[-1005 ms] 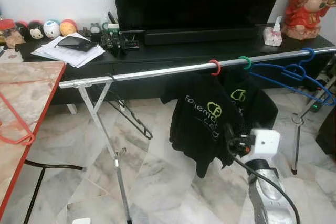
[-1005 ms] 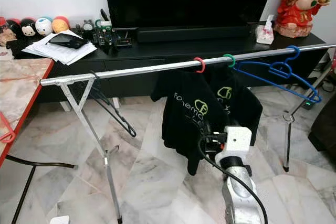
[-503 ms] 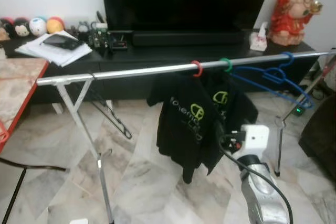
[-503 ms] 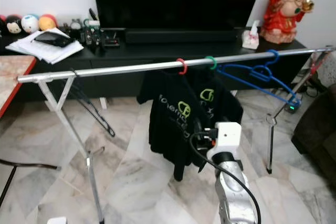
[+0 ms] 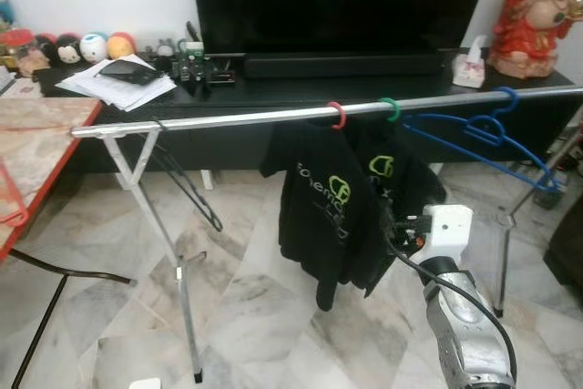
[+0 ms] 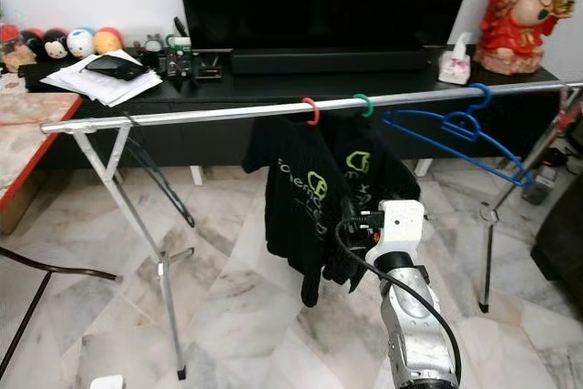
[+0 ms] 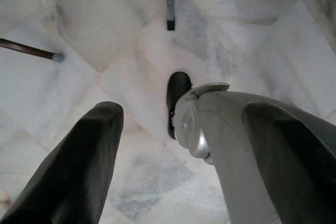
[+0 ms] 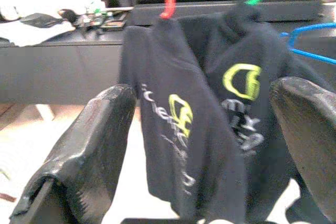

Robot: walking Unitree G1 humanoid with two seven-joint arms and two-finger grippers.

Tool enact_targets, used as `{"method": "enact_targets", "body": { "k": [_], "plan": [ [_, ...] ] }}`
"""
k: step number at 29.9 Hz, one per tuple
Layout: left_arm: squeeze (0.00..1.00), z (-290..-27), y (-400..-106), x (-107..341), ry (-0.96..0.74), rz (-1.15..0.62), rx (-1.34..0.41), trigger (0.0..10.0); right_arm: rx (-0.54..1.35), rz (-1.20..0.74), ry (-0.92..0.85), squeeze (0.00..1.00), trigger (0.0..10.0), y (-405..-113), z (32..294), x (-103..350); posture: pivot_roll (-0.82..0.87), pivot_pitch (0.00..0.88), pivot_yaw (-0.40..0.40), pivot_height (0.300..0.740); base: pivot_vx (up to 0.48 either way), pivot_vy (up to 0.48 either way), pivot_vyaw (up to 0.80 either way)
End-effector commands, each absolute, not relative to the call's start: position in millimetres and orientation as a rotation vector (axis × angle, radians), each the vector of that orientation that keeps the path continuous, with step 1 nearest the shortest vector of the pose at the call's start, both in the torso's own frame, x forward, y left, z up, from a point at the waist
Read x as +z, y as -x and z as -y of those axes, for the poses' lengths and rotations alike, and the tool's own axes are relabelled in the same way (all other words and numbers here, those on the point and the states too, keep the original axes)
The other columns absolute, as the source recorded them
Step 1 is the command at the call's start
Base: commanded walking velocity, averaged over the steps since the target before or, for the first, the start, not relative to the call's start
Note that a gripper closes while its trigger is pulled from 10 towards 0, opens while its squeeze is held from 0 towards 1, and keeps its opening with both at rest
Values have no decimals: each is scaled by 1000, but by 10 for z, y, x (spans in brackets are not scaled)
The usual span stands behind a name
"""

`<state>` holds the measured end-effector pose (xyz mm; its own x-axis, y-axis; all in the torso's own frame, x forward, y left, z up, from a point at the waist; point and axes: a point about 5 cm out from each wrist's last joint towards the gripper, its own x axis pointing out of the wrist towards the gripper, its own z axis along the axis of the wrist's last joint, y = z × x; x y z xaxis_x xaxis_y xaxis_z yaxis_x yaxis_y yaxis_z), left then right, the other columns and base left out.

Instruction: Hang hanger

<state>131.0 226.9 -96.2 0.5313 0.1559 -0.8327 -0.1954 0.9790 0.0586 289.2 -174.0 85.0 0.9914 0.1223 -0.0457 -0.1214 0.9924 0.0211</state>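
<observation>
A silver clothes rail crosses the room on folding legs. Hooked on it are a red hanger carrying a black T-shirt, a green hanger with a second black shirt, bare blue hangers at the right and a bare black hanger at the left. My right gripper is open and empty, raised just in front of the two shirts. A red hanger lies on the table at the left. My left gripper hangs open over the floor.
A black TV stand with a large TV, papers and a red statue runs behind the rail. A marble table with a red edge stands at the left. The rail's legs stand on the marble floor.
The head camera has swung sideways and back, so the whole scene shifted. My right arm stays raised before the shirts, now slightly nearer them. No hanger has changed place.
</observation>
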Motion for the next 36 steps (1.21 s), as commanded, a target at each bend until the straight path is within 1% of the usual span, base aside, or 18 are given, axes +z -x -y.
{"method": "enact_targets", "body": {
  "k": [1,3,7,13,24,28,30,32,36],
  "plan": [
    [0,-2284,-1290,-969,58,-1002,224,10000,144,-61,5,0,10000,-2916,1734,859,-66,0,-35,740,281,0,0],
    [0,-2284,-1291,-969,58,-1002,224,10000,145,-56,6,0,10000,-2916,1731,863,-68,0,-34,740,279,0,0],
    [0,-2282,-1296,-968,60,-1003,219,10000,137,-60,4,0,10000,-2925,1741,859,-66,0,-35,740,278,0,533],
    [0,-2282,-1300,-967,62,-1002,218,10000,137,-71,-43,0,10000,-2943,1733,862,-66,0,-36,740,282,0,0],
    [0,-2276,-1307,-966,67,-1001,217,10000,138,-102,-28,0,10000,-2923,1725,791,-59,0,-39,740,274,0,0],
    [0,-2266,-1303,-971,78,-1009,202,10000,146,-155,-19,0,10000,-2874,1757,733,-62,0,-39,740,62,0,0],
    [0,-2267,-1306,-970,77,-1008,199,10000,153,-225,57,0,10000,-2836,1814,648,-66,0,-37,740,0,0,0],
    [0,-2265,-1303,-972,79,-1014,199,10000,146,-274,42,0,10000,-2817,1852,581,-69,0,-36,740,0,0,0],
    [0,-2262,-1308,-972,76,-1018,192,10000,228,-335,58,0,10000,-2821,1816,508,-69,0,-34,740,0,0,0]
  ]
}}
